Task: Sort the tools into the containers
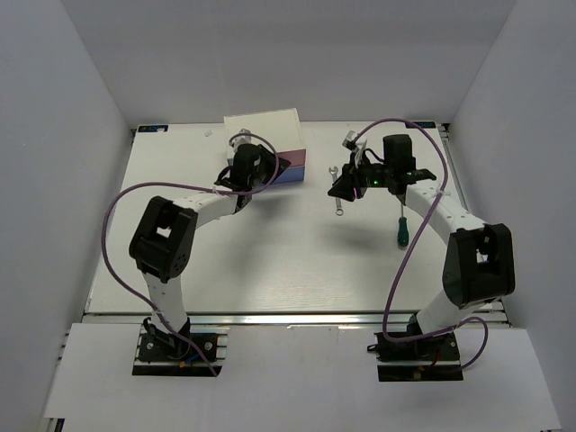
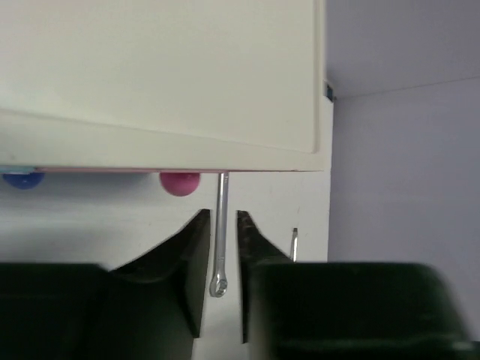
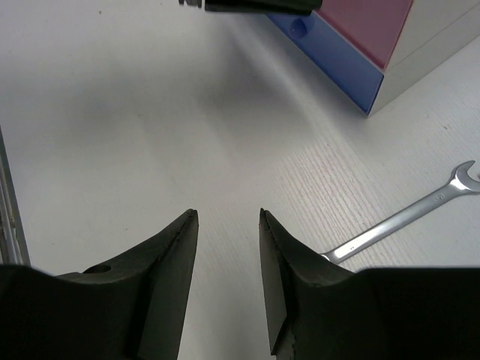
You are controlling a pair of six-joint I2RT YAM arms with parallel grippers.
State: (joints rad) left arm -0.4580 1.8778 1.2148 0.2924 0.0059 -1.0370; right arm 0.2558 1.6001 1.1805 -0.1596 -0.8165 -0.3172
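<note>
**On the surface: wrench loose, both end effectors empty**

Near the middle of the surface the wrench lies flat, its open end pointing toward the cabinet. The right end effector hangs above bare surface just beside the wrench, fingers a moderate gap apart with nothing between them. Closer to the right arm, the green-handled screwdriver lies on the surface, apart from the wrench. A small pale tool sits toward the far edge, too small to make out further.

At the back stands the cabinet, its pink drawer front and periwinkle drawer front closed. The left end effector is just beside those fronts, its fingers only narrowly apart and gripping nothing. In the left wrist view the wrench shows through that gap, lying farther off on the surface. The pink knob and blue knob appear along the cabinet's edge.
</note>
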